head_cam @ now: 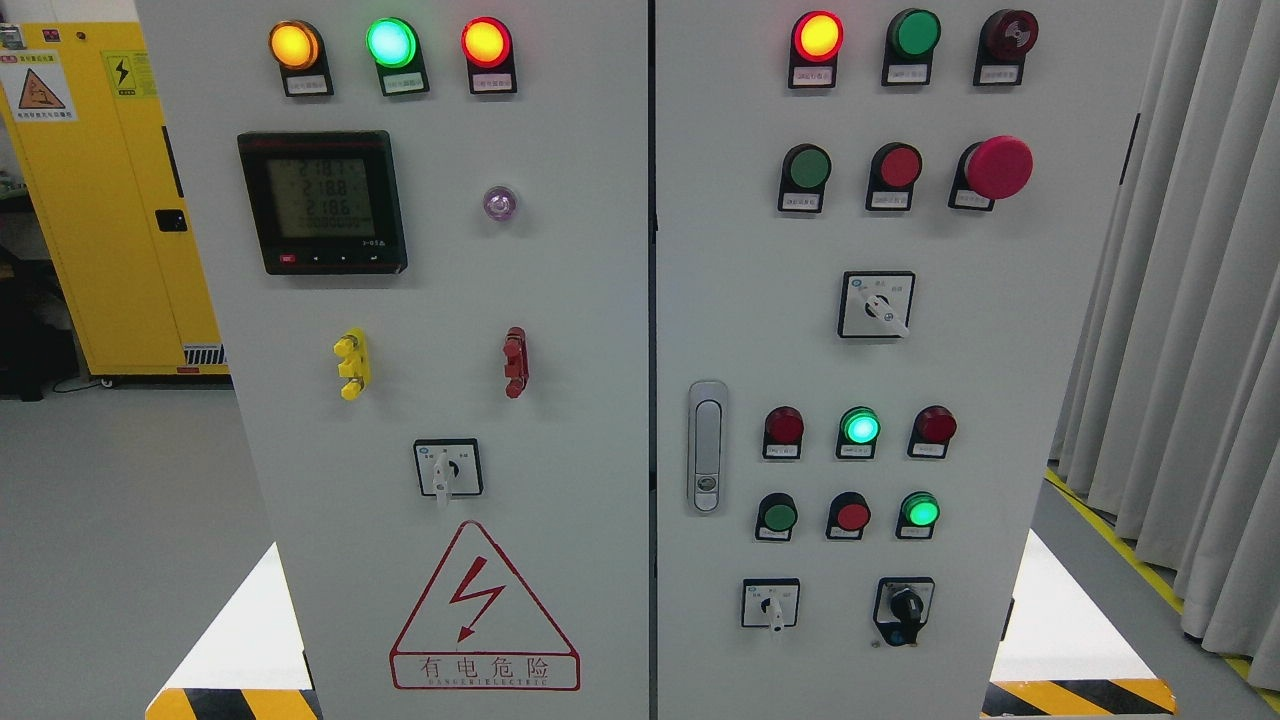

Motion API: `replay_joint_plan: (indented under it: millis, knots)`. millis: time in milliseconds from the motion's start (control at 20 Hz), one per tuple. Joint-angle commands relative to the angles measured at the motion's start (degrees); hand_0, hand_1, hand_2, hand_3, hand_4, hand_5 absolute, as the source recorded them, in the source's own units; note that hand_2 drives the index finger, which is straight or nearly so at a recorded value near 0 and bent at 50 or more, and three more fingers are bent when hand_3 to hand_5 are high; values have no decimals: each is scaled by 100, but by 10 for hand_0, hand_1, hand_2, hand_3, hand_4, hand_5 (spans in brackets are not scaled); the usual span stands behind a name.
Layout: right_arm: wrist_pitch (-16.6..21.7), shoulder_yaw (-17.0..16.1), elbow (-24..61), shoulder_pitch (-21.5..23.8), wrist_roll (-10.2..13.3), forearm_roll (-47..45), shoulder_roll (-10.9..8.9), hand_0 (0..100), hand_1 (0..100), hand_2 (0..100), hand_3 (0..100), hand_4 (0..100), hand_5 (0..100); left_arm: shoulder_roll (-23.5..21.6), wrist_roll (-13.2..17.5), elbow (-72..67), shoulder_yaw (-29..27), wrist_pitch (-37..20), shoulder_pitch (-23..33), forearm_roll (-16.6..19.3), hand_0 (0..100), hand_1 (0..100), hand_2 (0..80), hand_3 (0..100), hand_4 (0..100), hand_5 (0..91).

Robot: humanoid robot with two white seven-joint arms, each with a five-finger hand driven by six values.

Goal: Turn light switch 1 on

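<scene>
Robot hand: neither in frame; state cannot be told.
Warning triangle, lower centre: reads "有电危险".
Meter display, upper left: digits blurred.

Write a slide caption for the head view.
Grey two-door control cabinet with lit indicator lamps, before any robot hand appears.

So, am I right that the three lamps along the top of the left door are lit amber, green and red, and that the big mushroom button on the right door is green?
Not quite. The head view shows the three lamps on the left door lit amber, green and red as you say, but the big mushroom button on the right door is red, not green.
</scene>
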State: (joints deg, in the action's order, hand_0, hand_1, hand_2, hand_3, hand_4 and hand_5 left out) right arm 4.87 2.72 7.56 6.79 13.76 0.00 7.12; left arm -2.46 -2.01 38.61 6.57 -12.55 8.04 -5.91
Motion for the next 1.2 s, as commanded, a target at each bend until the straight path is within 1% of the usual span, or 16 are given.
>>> replay_joint_plan:
  millis: [0, 50, 150, 200, 250, 300, 450, 600, 650, 700, 750, 850, 900, 1050, 1150]
  knots:
    - [-4, 0, 0, -2, 4, -167, 0, 0, 500, 40, 0, 0, 0, -185, -1, 3404, -894, 25, 470, 336, 331, 321, 115, 339, 405, 90]
    - [-4, 0, 0, -2, 4, -167, 0, 0, 500, 40, 0, 0, 0, -159, -10, 3669, -894, 25, 558, 336, 345, 351, 167, 361, 456, 169]
    - [-4, 0, 0, -2, -5, -167, 0, 0, 500, 40, 0, 0, 0, -115, -45, 4302, -903, 34, 699, 336, 362, 381, 210, 387, 506, 286]
    - [-4, 0, 0, -2, 4, -167, 0, 0, 500, 40, 0, 0, 0, -115, -80, 4539, -903, 42, 725, 336, 364, 391, 221, 399, 523, 329]
    - [-4, 0, 0, -2, -5, -167, 0, 0, 500, 40, 0, 0, 0, -115, -98, 4803, -903, 43, 743, 344, 366, 412, 247, 429, 562, 403]
    - [-4, 0, 0, -2, 4, -167, 0, 0, 500, 40, 0, 0, 0, -115, -98, 5040, -903, 60, 752, 345, 359, 429, 271, 445, 586, 440]
    - [-4, 0, 0, 7, 4, -167, 0, 0, 500, 40, 0, 0, 0, -97, -124, 5708, -912, 209, 752, 380, 340, 463, 320, 495, 622, 503]
    - [-4, 0, 0, -2, -5, -167, 0, 0, 500, 40, 0, 0, 0, -9, -396, 6315, -912, 227, 708, 380, 332, 490, 353, 522, 653, 561]
    - [-4, 0, 0, -2, -5, -167, 0, 0, 500, 40, 0, 0, 0, -9, -484, 6491, -903, 218, 708, 380, 333, 508, 378, 560, 680, 597]
    - [-4, 0, 0, -2, -5, -167, 0, 0, 500, 40, 0, 0, 0, -18, -572, 6632, -894, 218, 708, 380, 330, 518, 384, 573, 693, 619]
    - [-4, 0, 0, -2, 4, -167, 0, 0, 500, 40, 0, 0, 0, -18, -668, 6764, -877, 218, 708, 388, 323, 541, 397, 608, 744, 685]
    - [-4, 0, 0, -2, 4, -167, 0, 0, 500, 40, 0, 0, 0, 8, -870, 6905, -868, 218, 673, 380, 295, 569, 432, 628, 754, 703]
    - [-4, 0, 0, -2, -5, -167, 0, 0, 500, 40, 0, 0, 0, 8, -923, 6941, -859, 218, 647, 380, 277, 593, 447, 654, 769, 716]
    - [-4, 0, 0, -2, -5, -167, 0, 0, 500, 40, 0, 0, 0, -1, -959, 7029, -824, 236, 419, 380, 225, 636, 492, 684, 775, 699]
    - [-4, 0, 0, -2, 4, -167, 0, 0, 500, 40, 0, 0, 0, 8, -959, 7142, -798, 262, 252, 380, 207, 639, 500, 692, 775, 693]
